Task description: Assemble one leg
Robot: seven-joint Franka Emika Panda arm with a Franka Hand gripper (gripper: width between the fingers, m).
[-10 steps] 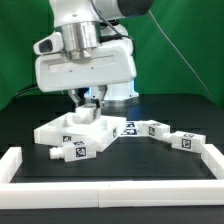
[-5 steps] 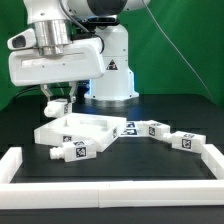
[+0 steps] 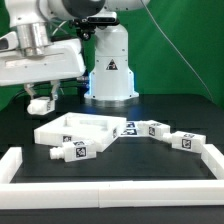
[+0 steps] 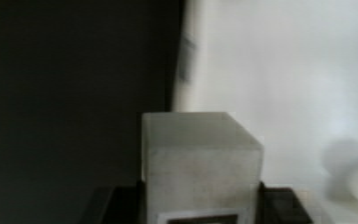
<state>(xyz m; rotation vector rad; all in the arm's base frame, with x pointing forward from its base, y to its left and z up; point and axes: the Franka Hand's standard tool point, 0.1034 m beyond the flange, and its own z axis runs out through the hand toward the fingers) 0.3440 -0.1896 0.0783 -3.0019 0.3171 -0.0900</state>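
Standing here, I see the gripper (image 3: 41, 104) hanging well above the black table (image 3: 130, 165), its fingers pinched onto a leg (image 4: 202, 160). The wrist view shows the pale block wedged between two dark pads (image 4: 282, 207), with a scrap of its tag at the near end. In the exterior view the held piece is small and partly hidden by the hand, so I cannot tell how it is tilted.

Below the gripper, toward the exterior view's right, the white tabletop (image 3: 58, 134) lies flat on the table with its rim up. A second leg (image 3: 72, 151) lies lower again, just in front of the tabletop and a little to the exterior view's right of the gripper. Farther from the gripper on that same side, a third leg (image 3: 156, 128) and a fourth leg (image 3: 186, 141) lie near each other past the tabletop's corner. A white fence (image 3: 110, 186) borders the table nearest the camera, well apart from the gripper.
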